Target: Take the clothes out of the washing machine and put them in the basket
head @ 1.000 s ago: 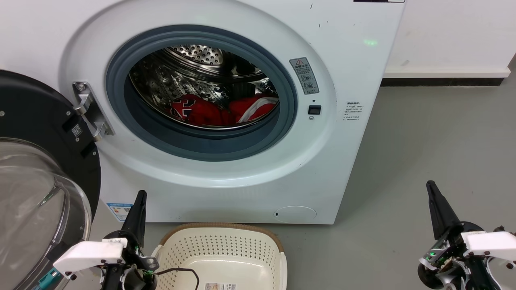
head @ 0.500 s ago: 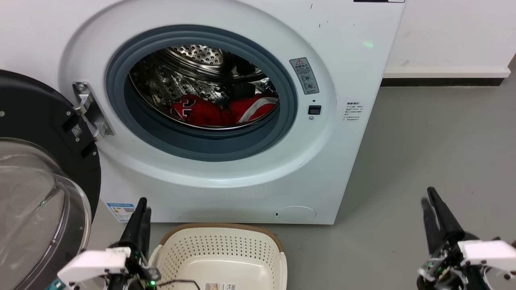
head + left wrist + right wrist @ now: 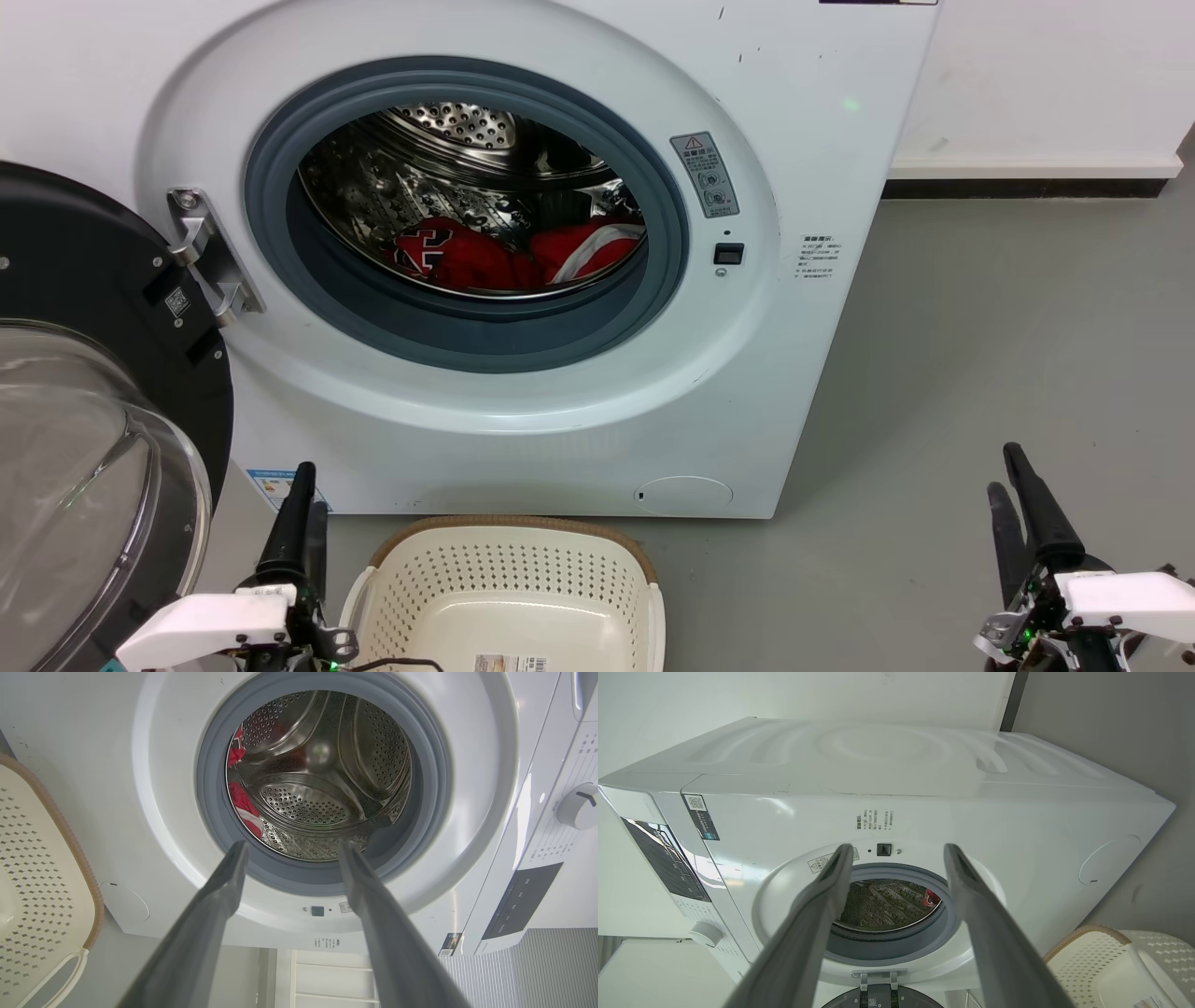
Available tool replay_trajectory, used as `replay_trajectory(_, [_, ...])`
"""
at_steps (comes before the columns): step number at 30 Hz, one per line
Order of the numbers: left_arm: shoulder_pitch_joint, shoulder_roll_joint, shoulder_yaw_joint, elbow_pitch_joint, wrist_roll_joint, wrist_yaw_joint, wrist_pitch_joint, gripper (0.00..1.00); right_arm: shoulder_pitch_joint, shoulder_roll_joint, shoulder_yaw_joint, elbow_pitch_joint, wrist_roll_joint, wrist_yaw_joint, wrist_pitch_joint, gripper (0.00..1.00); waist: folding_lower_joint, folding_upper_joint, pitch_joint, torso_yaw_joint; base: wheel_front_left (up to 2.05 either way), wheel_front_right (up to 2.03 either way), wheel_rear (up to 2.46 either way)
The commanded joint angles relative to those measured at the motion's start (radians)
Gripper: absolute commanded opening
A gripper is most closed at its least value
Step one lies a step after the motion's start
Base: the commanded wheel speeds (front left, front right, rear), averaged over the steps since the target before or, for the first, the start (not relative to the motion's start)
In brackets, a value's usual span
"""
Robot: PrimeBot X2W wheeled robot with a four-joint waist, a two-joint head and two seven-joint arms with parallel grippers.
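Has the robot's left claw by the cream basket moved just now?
Yes. The left gripper with two long dark fingers has sunk lower and slightly leftward against the large white washing machine.

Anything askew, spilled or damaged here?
Nothing stands out. The clothes lie inside the washing machine, door open; the basket sits upright in front; the left end effector and right end effector are open, empty.

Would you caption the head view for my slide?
Red clothes in washing machine; basket in front; left gripper, right gripper open.
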State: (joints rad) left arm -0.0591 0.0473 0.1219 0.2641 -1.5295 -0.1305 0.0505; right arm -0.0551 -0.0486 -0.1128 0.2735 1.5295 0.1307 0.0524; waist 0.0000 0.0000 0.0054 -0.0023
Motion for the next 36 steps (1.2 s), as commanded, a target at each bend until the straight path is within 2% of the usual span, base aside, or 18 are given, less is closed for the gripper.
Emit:
replay_trajectory(1, [-0.006,0.002,0.014,-0.018,0.029,0.0,-0.013,1.0,-0.007,-0.003,-0.011,-0.013,-0.044,0.0,-0.013,1.0,0.0,0.0,0.0,-0.001,0.0,0.0,0.0])
replay_trajectory(6, [-0.009,0.002,0.049,-0.021,0.089,0.0,-0.031,1.0,-0.015,-0.003,-0.028,-0.015,-0.127,0.0,-0.03,1.0,0.0,0.0,0.001,-0.001,0.0,0.0,0.0])
replay_trajectory(13, [-0.018,0.002,0.093,-0.076,0.229,0.009,-0.06,1.0,-0.018,-0.003,-0.054,-0.083,-0.342,0.0,-0.06,1.0,0.0,0.0,0.004,-0.001,0.0,0.0,0.0])
replay_trajectory(21, [-0.011,0.002,0.076,-0.199,0.396,0.087,-0.091,1.0,-0.023,-0.003,-0.046,-0.195,-0.61,0.0,-0.091,1.0,0.0,0.0,0.01,-0.002,0.0,0.0,0.0])
replay_trajectory(28, [0.007,0.003,0.029,-0.286,0.543,0.142,-0.116,1.0,-0.014,-0.003,0.021,-0.293,-0.826,0.0,-0.116,1.0,0.0,0.0,0.014,-0.003,0.0,0.0,0.0])
replay_trajectory(36, [0.028,0.003,-0.024,-0.336,0.667,0.119,-0.142,1.0,0.0,-0.003,0.036,-0.355,-1.011,0.0,-0.143,1.0,0.0,0.0,0.018,-0.002,0.0,0.0,0.0])
